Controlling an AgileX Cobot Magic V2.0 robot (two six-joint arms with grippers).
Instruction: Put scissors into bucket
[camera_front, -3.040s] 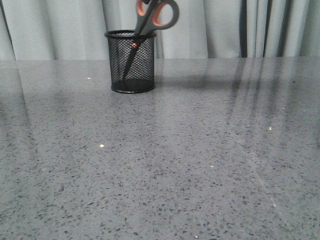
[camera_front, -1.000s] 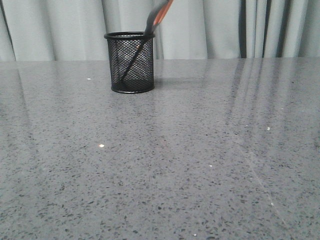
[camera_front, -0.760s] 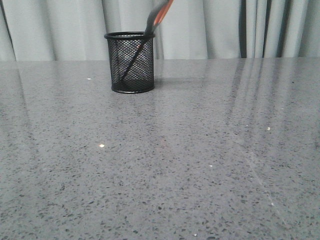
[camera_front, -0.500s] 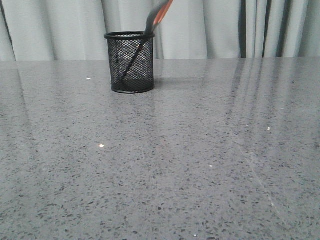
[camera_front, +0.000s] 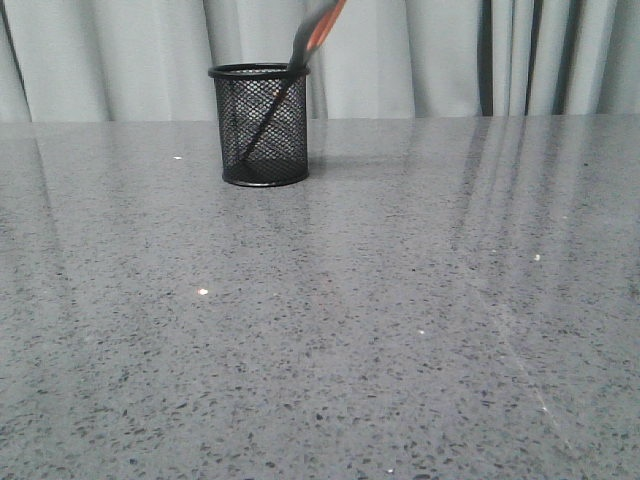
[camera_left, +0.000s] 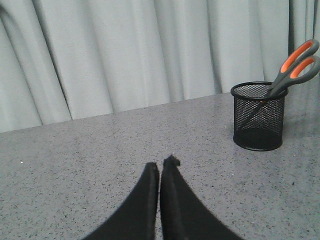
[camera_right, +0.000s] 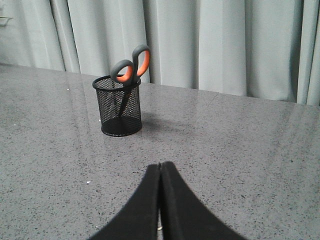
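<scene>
The scissors (camera_front: 312, 32) are standing blades-down in the mesh bucket (camera_front: 260, 125), leaning on its rim — both grippers, left (camera_left: 161, 166) and right (camera_right: 160, 167), are sitting pressed together, well apart from the bucket.

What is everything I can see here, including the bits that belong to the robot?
scissors: one, grey handles lined in orange with dark blades, standing blades-down in the bucket and leaning on its rim, handles sticking out above.
bucket: one, black wire mesh, upright on the far left part of the table.
table: one, speckled grey, glossy.
curtain: pale grey-green, hanging in folds behind the table.
left end effector: one, black, fingers closed together, holding nothing, apart from the bucket.
right end effector: one, black, fingers closed together, holding nothing, apart from the bucket.
</scene>
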